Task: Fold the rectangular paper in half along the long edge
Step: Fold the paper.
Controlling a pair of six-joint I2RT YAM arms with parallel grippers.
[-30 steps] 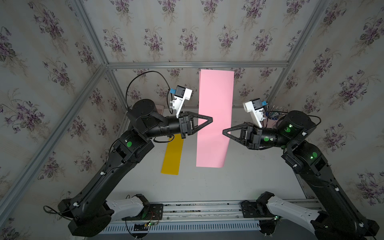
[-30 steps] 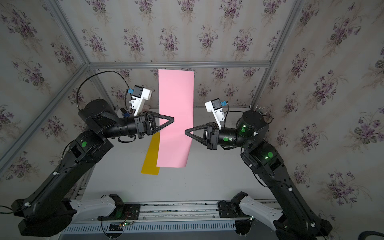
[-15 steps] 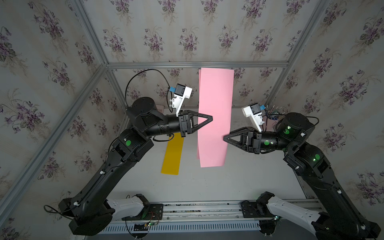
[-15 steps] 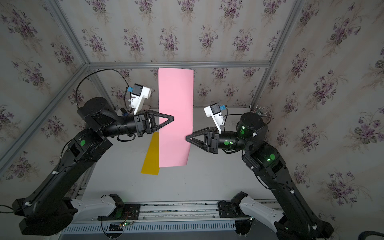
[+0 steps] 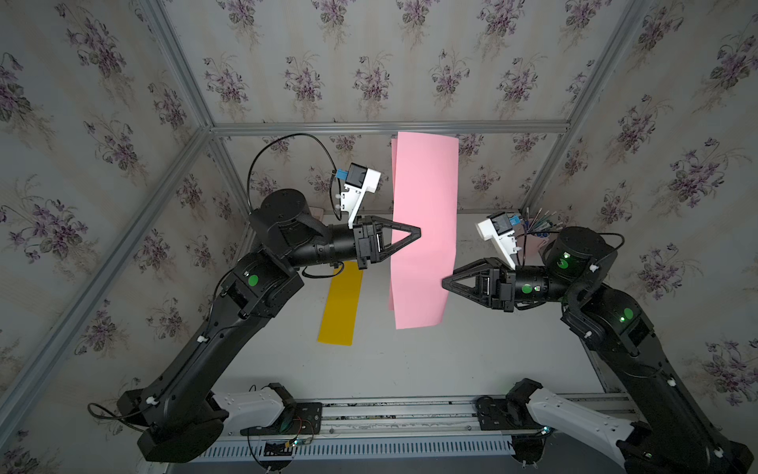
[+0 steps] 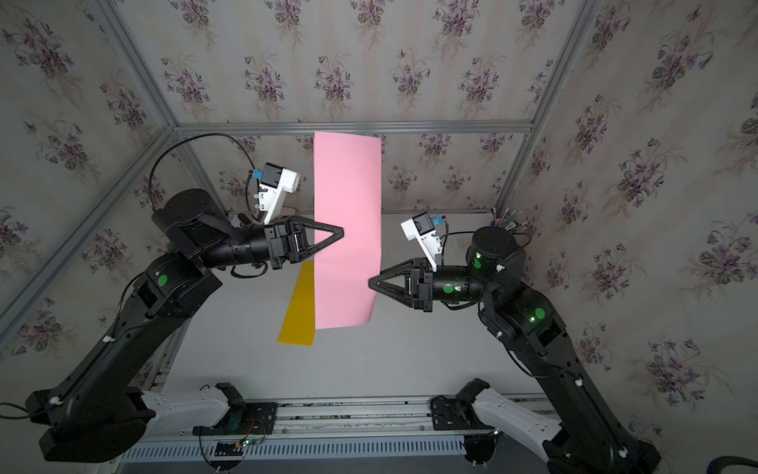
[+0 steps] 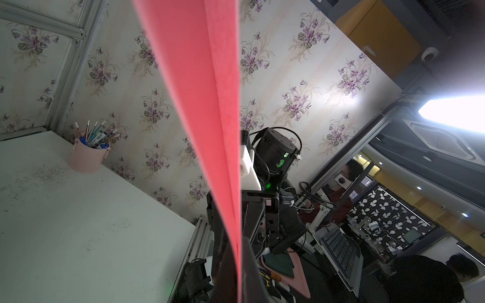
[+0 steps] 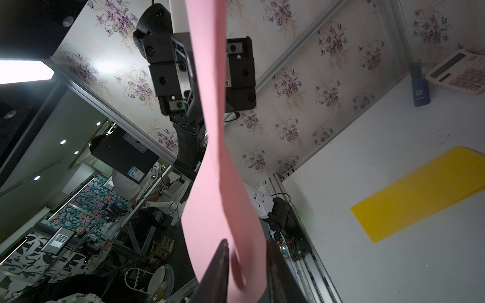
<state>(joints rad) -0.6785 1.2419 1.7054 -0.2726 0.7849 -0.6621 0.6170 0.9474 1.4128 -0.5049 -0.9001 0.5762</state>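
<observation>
The long pink paper point(image 5: 424, 213) point(image 6: 346, 213) hangs upright above the table, and a second layer shows along its left edge. My left gripper point(image 5: 419, 234) point(image 6: 342, 234) is shut on that left edge about halfway up. In the left wrist view the paper point(image 7: 199, 105) runs pinched between the closed fingers point(image 7: 231, 275). My right gripper point(image 5: 444, 283) point(image 6: 370, 284) sits at the paper's right edge, lower down. In the right wrist view its jaws point(image 8: 248, 251) stand apart, with the curled edge of the paper point(image 8: 217, 183) lying loose between them.
A yellow paper strip point(image 5: 340, 303) point(image 8: 420, 194) lies flat on the white table point(image 5: 410, 369) left of the pink sheet. A pink cup of pens point(image 7: 88, 157) stands in the back right corner. A calculator point(image 8: 459, 73) and a blue card point(image 8: 421, 89) lie at the back left.
My right gripper has slid down and in toward the paper's right edge, and its jaws have parted around that edge. The left gripper keeps its hold, unmoved.
</observation>
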